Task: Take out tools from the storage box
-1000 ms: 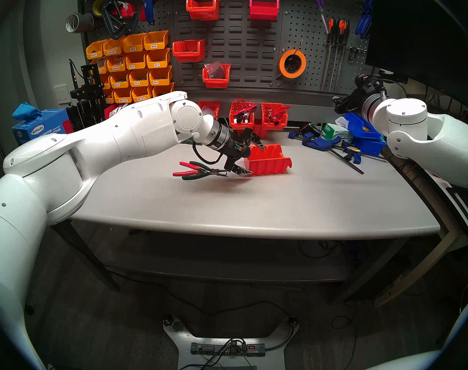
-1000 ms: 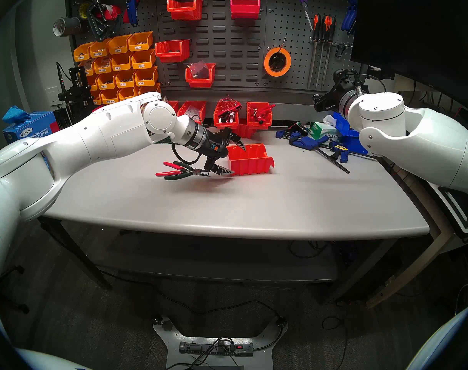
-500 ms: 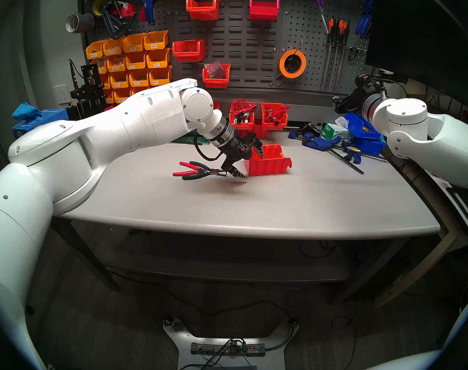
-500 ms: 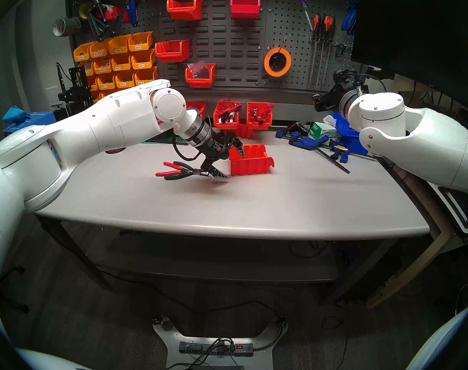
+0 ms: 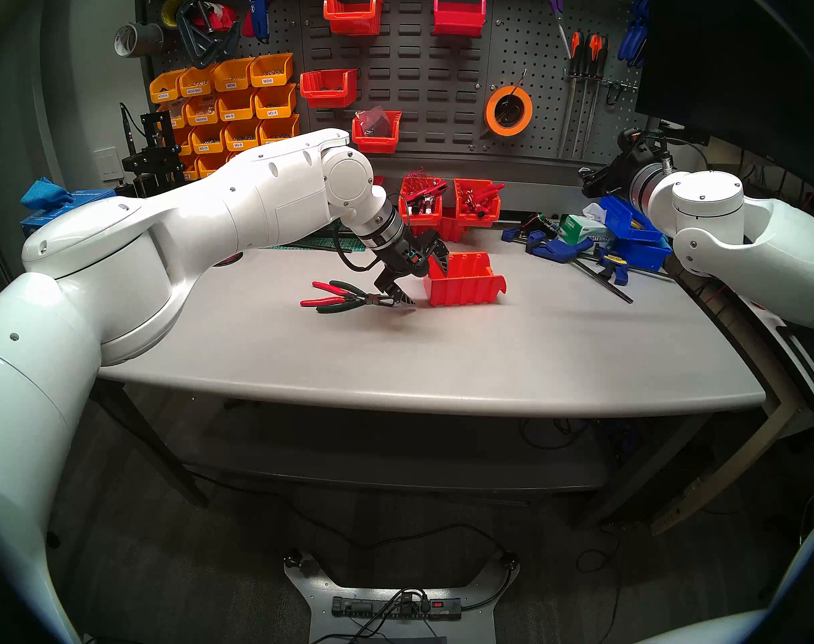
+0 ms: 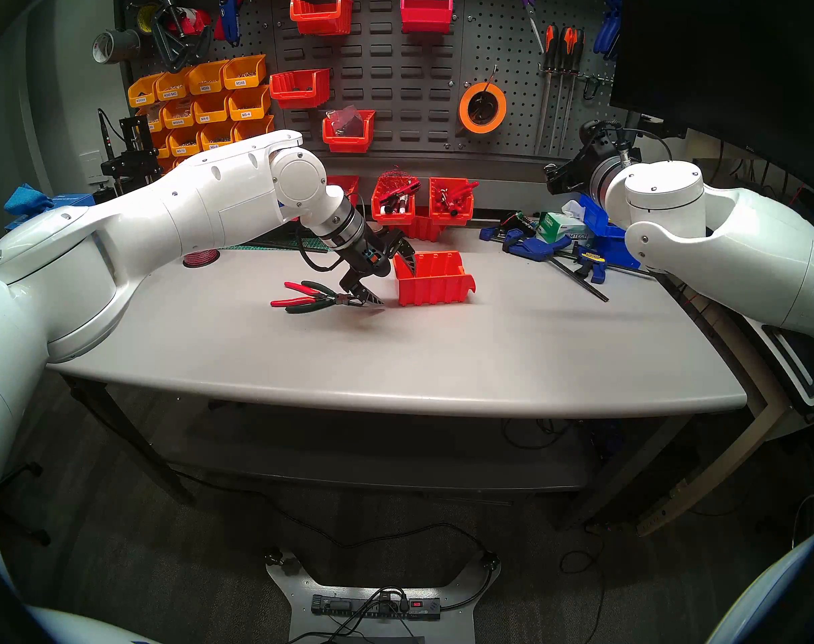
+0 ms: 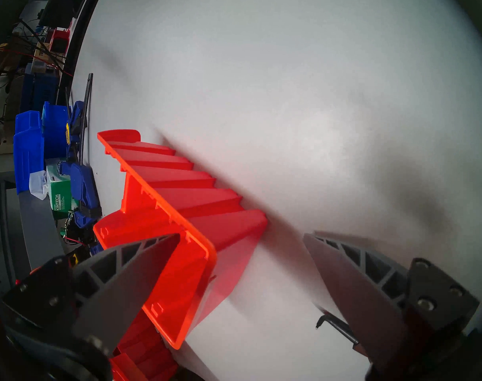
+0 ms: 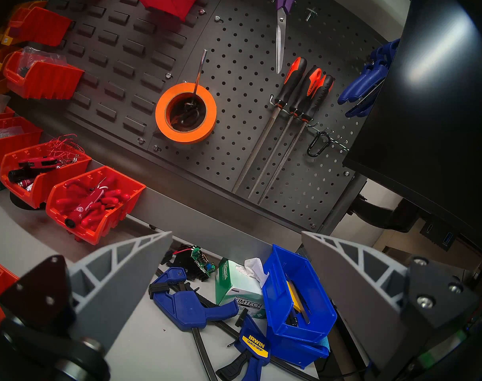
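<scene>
The red storage box (image 5: pixel 465 287) (image 6: pixel 437 285) stands on the grey table, its ribbed side facing me. My left gripper (image 5: pixel 429 287) (image 6: pixel 396 287) (image 7: pixel 241 234) is open and straddles the box's left end wall (image 7: pixel 179 207): one finger reaches inside, the other hangs outside just above the tabletop. On the table left of the box lie the tools, overlapping: red-handled cutters (image 5: pixel 319 300) and green-handled pliers (image 5: pixel 337 307), whose bent tip (image 7: pixel 332 324) shows beside the outer finger. My right gripper (image 8: pixel 237 234) is open and empty, held high at the far right.
Blue bar clamps (image 5: pixel 558 250), a tissue box (image 5: pixel 581 227) and blue bins (image 5: pixel 637 234) crowd the back right. Filled red bins (image 5: pixel 447 206) line the back edge below the pegboard. A red spool (image 6: pixel 200 258) sits under my left forearm.
My left arm rose at the elbow and the gripper tipped steeper and drew left. Its jaws stayed open. The box shifted slightly left. The right arm stayed still.
</scene>
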`<move>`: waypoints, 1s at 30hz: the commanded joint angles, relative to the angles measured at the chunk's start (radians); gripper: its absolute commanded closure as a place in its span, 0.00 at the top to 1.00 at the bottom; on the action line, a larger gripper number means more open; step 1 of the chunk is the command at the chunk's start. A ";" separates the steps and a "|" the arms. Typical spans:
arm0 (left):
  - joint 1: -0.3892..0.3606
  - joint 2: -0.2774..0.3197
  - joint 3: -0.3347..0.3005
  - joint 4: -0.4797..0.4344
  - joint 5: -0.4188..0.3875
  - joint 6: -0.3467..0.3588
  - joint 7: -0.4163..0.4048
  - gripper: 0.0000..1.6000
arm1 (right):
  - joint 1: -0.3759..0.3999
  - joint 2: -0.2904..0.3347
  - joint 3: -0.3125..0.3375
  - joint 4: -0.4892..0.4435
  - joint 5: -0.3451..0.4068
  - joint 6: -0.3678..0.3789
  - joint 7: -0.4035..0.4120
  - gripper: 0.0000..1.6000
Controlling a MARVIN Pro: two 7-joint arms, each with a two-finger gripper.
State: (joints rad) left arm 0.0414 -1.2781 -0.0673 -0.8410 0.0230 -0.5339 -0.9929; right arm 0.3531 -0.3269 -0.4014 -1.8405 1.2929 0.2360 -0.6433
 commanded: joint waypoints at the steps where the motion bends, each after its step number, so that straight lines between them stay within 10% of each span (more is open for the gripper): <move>1: -0.023 -0.011 -0.008 0.016 -0.013 -0.032 -0.024 0.47 | 0.017 0.000 0.013 0.002 -0.009 0.001 -0.003 1.00; 10: -0.006 -0.017 -0.011 0.025 -0.039 -0.052 -0.063 0.26 | 0.017 0.000 0.013 0.002 -0.009 0.001 -0.003 1.00; 12: -0.005 -0.018 -0.012 0.028 -0.046 -0.060 -0.069 0.00 | 0.017 0.000 0.013 0.002 -0.009 0.001 -0.003 1.00; 30: -0.013 0.145 -0.132 -0.119 -0.108 -0.142 0.051 0.00 | 0.017 0.000 0.013 0.002 -0.007 -0.001 -0.003 1.00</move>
State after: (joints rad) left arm 0.0625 -1.2258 -0.1314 -0.9133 -0.0580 -0.6690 -1.0034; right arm 0.3532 -0.3263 -0.4016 -1.8405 1.2922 0.2356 -0.6439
